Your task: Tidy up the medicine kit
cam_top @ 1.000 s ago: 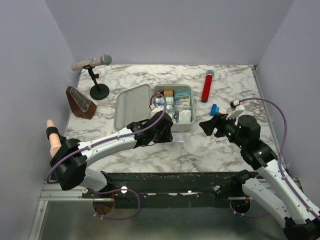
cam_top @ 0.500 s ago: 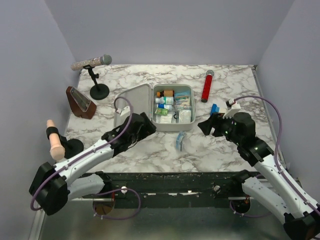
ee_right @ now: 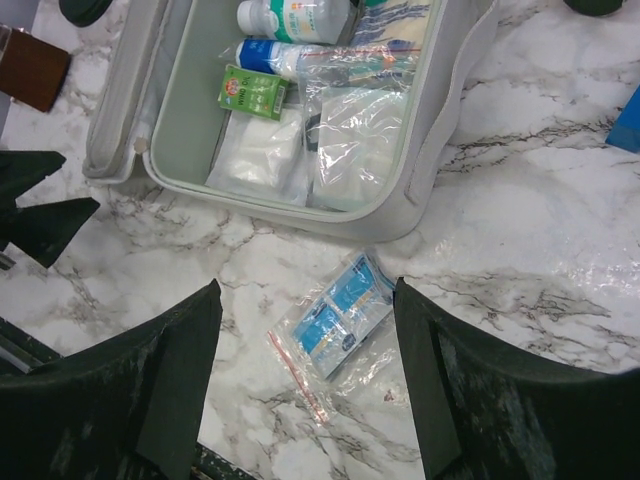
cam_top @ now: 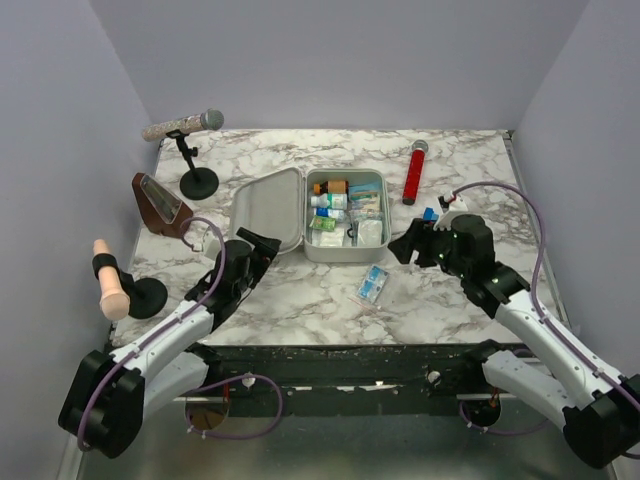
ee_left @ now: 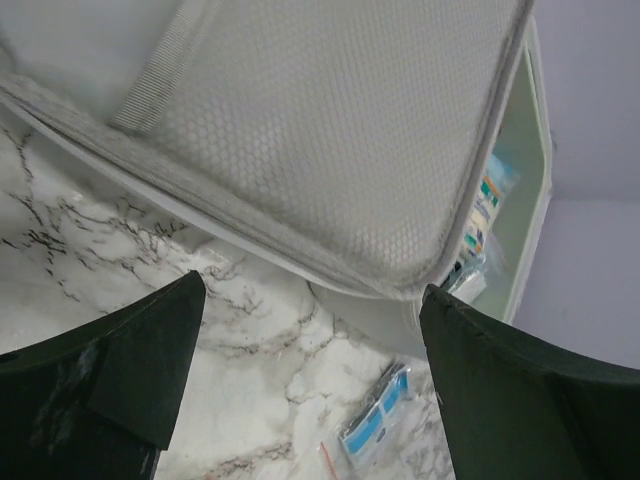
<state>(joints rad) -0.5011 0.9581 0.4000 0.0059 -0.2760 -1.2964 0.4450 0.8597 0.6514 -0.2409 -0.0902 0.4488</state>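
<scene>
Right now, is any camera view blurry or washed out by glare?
Top view: sharp, evenly lit, soft shadows. Left wrist: the kit lid mesh is crisp, though it looks washed pale toward the upper left. Right wrist: sharp, with glare on the marble table at right.

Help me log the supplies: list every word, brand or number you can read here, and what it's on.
Nothing can be quoted with confidence.
Green box: dark print, too blurred to read.
White bottle: teal label, too small to read.
Clear bag of blue packets: white print, unreadable.
Medicine kit: no lettering visible.
</scene>
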